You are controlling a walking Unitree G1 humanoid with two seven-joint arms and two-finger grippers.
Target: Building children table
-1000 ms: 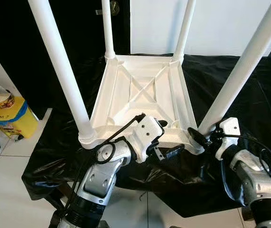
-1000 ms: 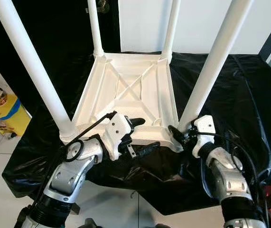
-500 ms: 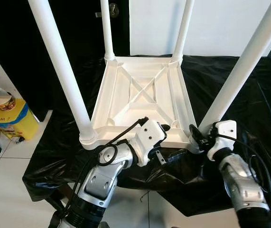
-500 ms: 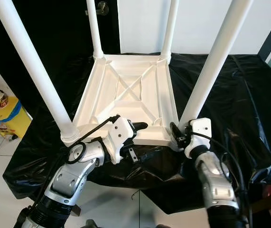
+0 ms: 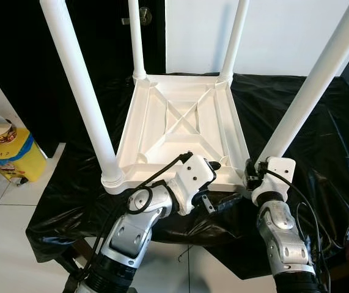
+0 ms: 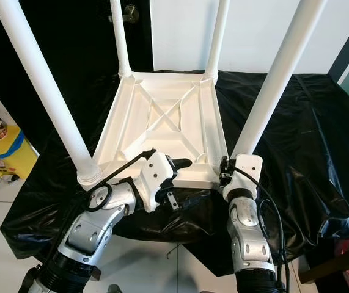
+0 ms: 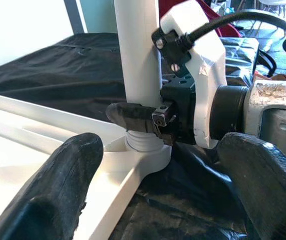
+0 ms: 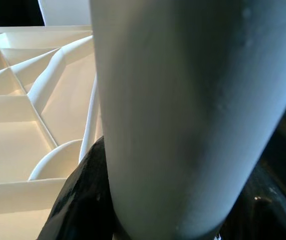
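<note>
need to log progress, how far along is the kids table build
Done: all four legs stand in the upturned white tabletop. In hand: the right gripper clasps the near-right leg at its base; the left gripper straddles the tabletop's near edge. Left: turning it upright.

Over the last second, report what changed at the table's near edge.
The right gripper turned in place at the base of the near right leg. The left gripper stayed at the upturned tabletop's near edge; the table did not move.
</note>
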